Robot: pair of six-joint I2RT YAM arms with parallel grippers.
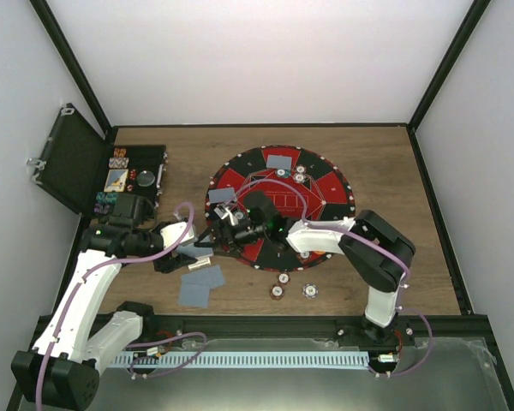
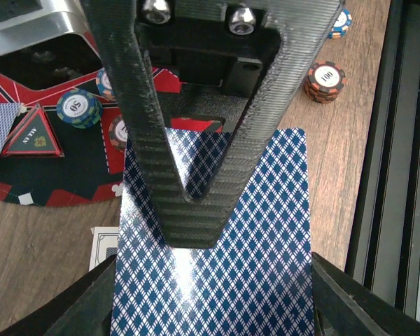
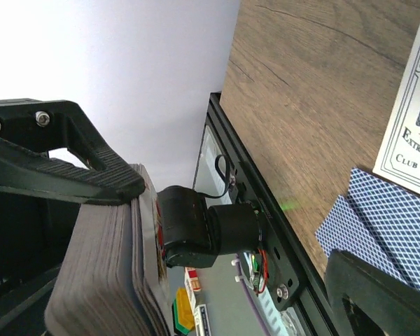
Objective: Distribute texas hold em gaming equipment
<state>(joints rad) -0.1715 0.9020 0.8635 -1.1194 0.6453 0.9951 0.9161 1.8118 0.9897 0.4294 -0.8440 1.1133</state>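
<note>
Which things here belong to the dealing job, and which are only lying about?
For the job:
deck of cards, held by left gripper
loose cards
poker chips
round mat

Only lying about:
open black case

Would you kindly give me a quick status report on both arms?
Left gripper jaws shut on blue-backed card. Right gripper jaws wide, card deck against one finger. Teal chip on mat ahead of left gripper.
</note>
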